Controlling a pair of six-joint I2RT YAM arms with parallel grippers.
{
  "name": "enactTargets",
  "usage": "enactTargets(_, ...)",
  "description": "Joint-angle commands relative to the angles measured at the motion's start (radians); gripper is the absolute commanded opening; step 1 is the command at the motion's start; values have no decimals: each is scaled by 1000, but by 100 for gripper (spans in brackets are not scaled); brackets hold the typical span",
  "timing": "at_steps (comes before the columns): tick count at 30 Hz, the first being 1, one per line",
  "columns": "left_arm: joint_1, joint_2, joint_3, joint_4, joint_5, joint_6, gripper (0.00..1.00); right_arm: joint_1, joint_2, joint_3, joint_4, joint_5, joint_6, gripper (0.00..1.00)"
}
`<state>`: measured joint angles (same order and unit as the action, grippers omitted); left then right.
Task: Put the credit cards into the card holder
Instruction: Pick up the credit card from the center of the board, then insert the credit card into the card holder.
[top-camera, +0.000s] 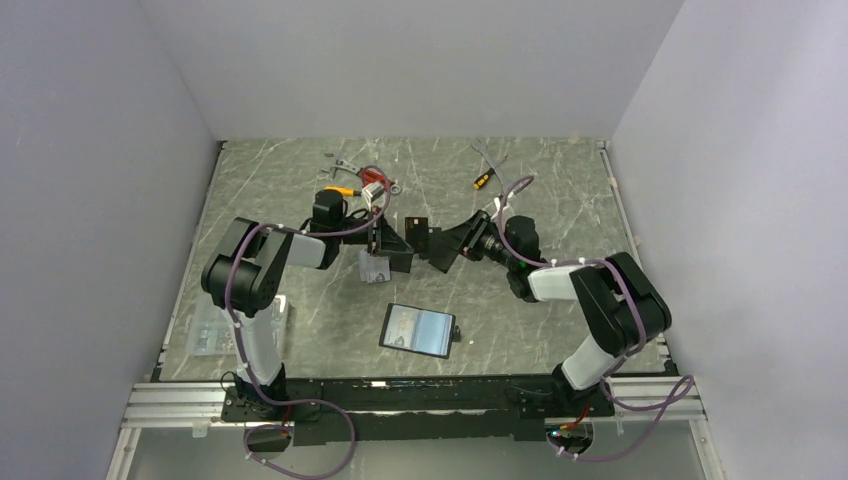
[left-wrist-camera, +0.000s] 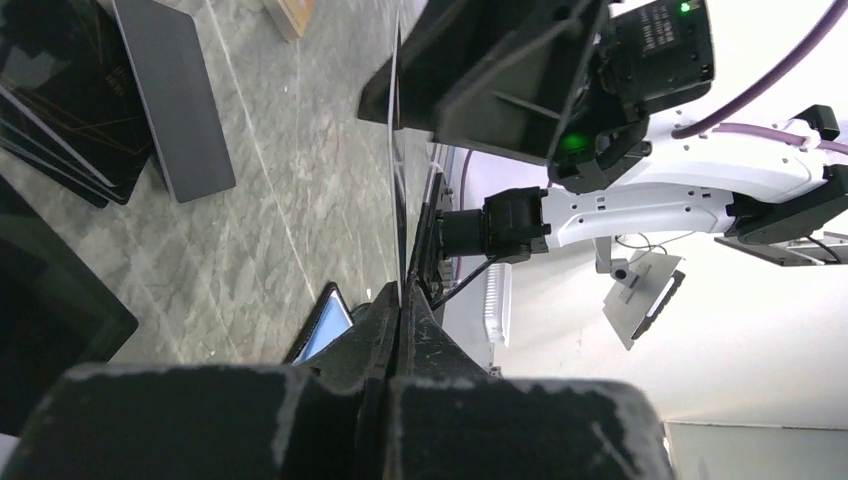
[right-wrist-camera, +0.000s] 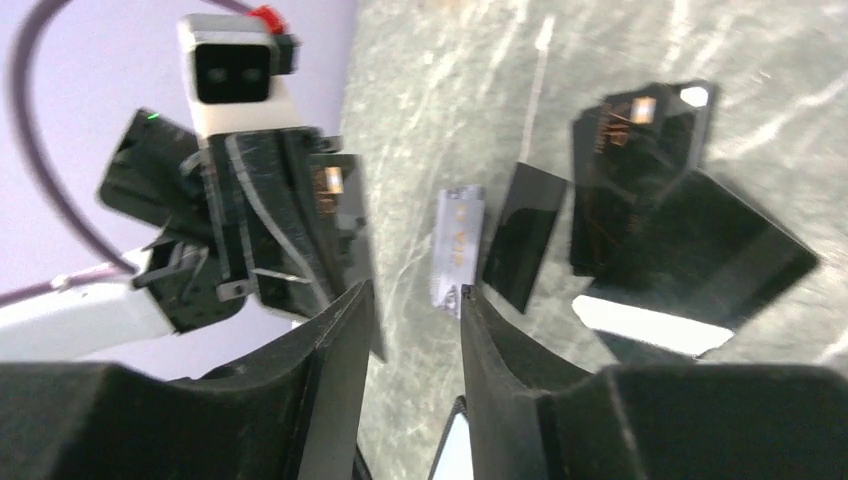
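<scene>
Pale walls close in a grey-green marbled counter (top-camera: 320, 335). A clear plastic piece (top-camera: 205, 335) lies near its left edge. Toward the middle, the left gripper (left-wrist-camera: 400, 300) is clenched on a thin black credit card (right-wrist-camera: 345, 225) that stands on edge. A silver card (top-camera: 372, 268) lies flat on the counter under that gripper, with black cards (right-wrist-camera: 640, 150) just beside it. The card holder (top-camera: 418, 330) lies flat nearer the near edge. The right gripper (right-wrist-camera: 415, 290) faces the held card, its fingers parted and grasping nothing.
</scene>
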<state>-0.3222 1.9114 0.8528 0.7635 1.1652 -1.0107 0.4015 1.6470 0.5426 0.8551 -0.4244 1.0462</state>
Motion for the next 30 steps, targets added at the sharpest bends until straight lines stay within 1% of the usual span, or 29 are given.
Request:
enactTargets(1, -20, -30, 32, 106, 41, -22, 0, -7, -104, 9, 24, -95, -73, 42)
enactTargets(5, -29, -37, 34, 140, 53, -48, 0, -6, -116, 11, 81, -163, -57, 48)
enactTargets(7, -36, -33, 33, 190, 64, -86, 0, -6, -98, 21, 102, -190, -37, 49)
enactTargets(9, -40, -27, 32, 255, 76, -130, 0, -6, -78, 22, 137, -206, -17, 50)
enactTargets(13, -48, -31, 33, 277, 87, -139, 0, -5, -48, 31, 190, -225, 16, 51)
enactTargets(16, -53, -29, 31, 279, 87, -139, 0, -5, -27, 30, 248, -232, 55, 44)
enactTargets(18, -57, -31, 27, 262, 85, -127, 0, -4, -7, 29, 302, -235, 94, 36)
enactTargets(20, -66, -40, 20, 233, 76, -98, 0, -3, 16, 38, 344, -245, 127, 23)
enactTargets(23, -80, -75, 19, 77, 56, 14, 0, 2, 22, 36, 350, -254, 140, 1)
enactTargets(24, -82, -89, 22, 6, 43, 65, 3, 2, 3, 26, 328, -253, 132, 0)
enactTargets(26, -83, -118, 50, -165, 19, 177, 18, 2, -51, -2, 253, -252, 99, 0)
enactTargets(27, -83, -133, 68, -297, 5, 243, 26, 2, -93, -15, 176, -251, 68, 0)
enactTargets(28, -82, -151, 90, -391, -12, 306, 33, 2, -142, -25, 77, -244, 14, 0)
enactTargets(30, -83, -191, 118, -543, -39, 428, 42, 4, -251, -50, -146, -231, -75, 0)
